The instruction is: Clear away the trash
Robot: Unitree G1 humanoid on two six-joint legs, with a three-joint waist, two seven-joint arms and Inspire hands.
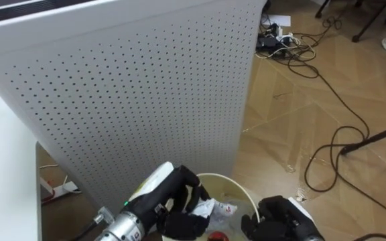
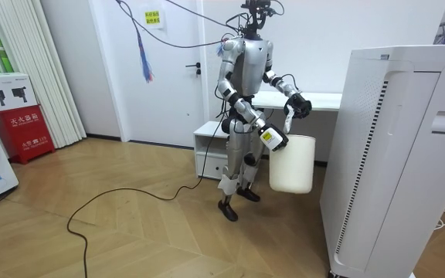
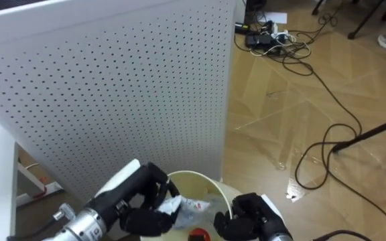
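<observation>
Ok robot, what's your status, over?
Left hand curled on crumpled paper, over the bin. Right hand gripping the bin's rim. Big white cabinet close ahead, cables lying to the right.

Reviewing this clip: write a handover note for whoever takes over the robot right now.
Left hand: shut on crumpled paper, held over the bin.
Right hand: curled on the bin's rim, carrying it off the floor beside the white perforated cabinet.
Done: paper picked up; some rubbish, including a red piece, already lies in the bin.
Left: let the paper drop in.
</observation>
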